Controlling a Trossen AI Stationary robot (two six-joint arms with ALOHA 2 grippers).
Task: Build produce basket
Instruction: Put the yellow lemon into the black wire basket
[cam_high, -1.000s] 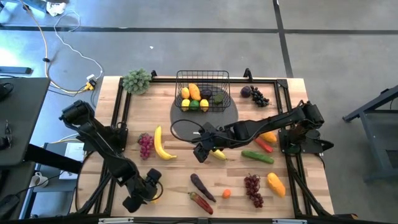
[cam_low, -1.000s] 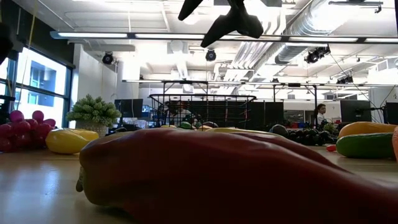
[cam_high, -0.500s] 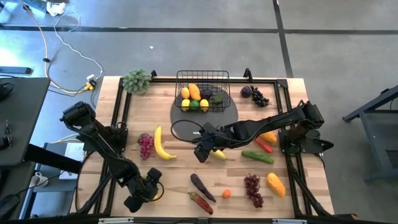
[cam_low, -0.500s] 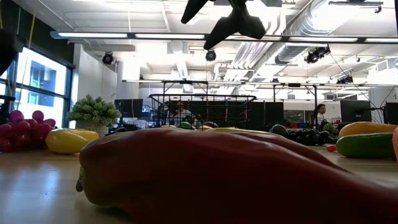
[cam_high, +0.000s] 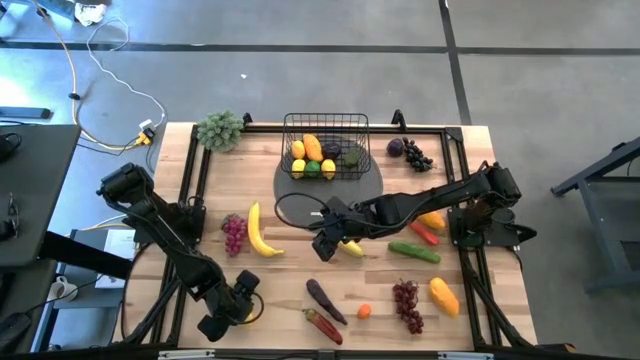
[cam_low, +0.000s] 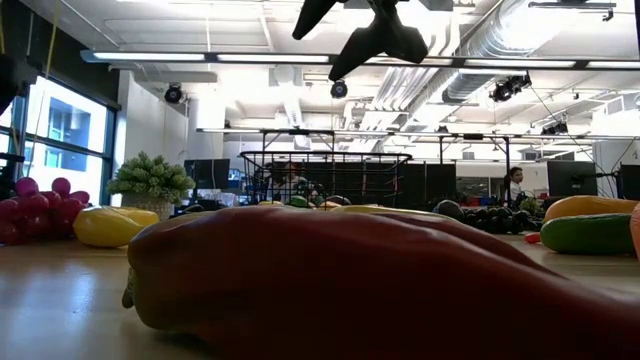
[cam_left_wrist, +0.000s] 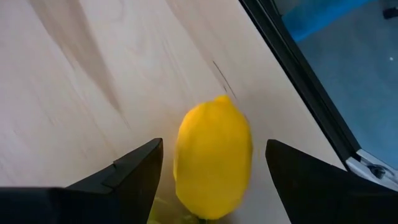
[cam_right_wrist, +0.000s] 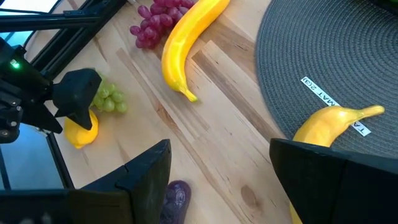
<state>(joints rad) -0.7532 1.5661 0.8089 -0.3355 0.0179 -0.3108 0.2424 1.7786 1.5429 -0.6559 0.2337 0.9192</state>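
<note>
The black wire basket (cam_high: 326, 146) stands on the round grey mat (cam_high: 335, 190) at the table's far middle, with lemons, a mango and dark produce inside. My left gripper (cam_left_wrist: 214, 149) is at the near left of the table (cam_high: 246, 302), tilted down. Its open fingers stand on either side of a lemon (cam_left_wrist: 212, 163) that lies on the wood, with a gap at each side. Green grapes (cam_right_wrist: 109, 99) lie just beside it. My right gripper (cam_high: 322, 246) hovers open and empty over the table's middle. A banana (cam_right_wrist: 333, 124) lies below it, at the mat's edge.
Loose produce lies on the wood. A banana (cam_high: 260, 232) and red grapes (cam_high: 234, 233) are at the left. An eggplant (cam_high: 324, 299) and a red pepper (cam_high: 325, 325) are near. A cucumber (cam_high: 414, 251), grapes (cam_high: 406, 303) and a mango (cam_high: 444, 295) are at the right. A leafy bunch (cam_high: 220, 130) is at the far left.
</note>
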